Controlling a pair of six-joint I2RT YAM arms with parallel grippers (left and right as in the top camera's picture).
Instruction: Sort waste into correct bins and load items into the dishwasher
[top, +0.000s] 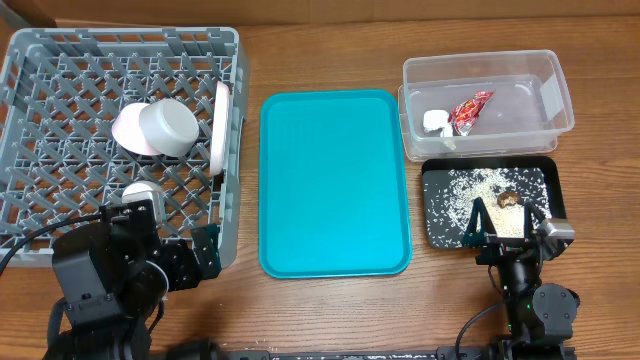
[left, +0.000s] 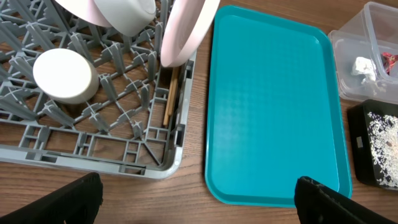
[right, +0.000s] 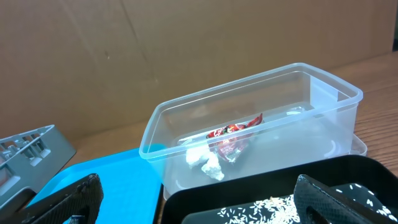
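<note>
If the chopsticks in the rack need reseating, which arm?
Left. The left gripper, open, sits at the rack's near corner, chopsticks just ahead; the right gripper is beyond the teal tray, at the black tray.

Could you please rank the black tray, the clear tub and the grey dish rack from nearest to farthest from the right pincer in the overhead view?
1. black tray, at the right pincer's tips.
2. clear tub, beyond that tray.
3. grey dish rack, far left side.
</note>
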